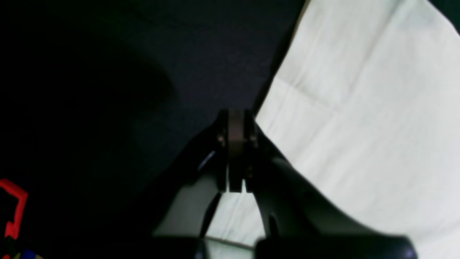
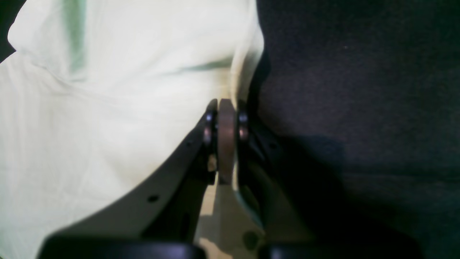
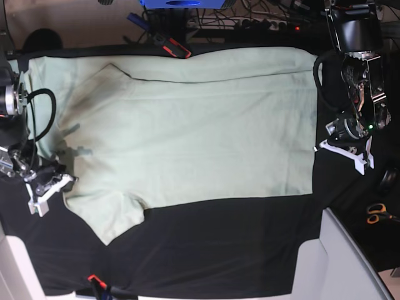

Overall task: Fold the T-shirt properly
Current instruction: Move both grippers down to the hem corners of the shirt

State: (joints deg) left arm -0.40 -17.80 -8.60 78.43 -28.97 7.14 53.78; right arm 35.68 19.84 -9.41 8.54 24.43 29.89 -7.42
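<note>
A big black cloth [image 3: 219, 250] covers the table. Tangled dark cables [image 3: 262, 19] lie behind it. Orange-handled scissors [image 3: 377, 214] sit nearby.

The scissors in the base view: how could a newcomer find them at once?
Start from the black tablecloth under the T-shirt and go to the picture's right edge. The scissors lie there, the only thing with orange handles.

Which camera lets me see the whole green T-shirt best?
The base view: the T-shirt lies spread out there, nearly all showing. The left and right wrist views catch only its edge beside each shut gripper.
</note>
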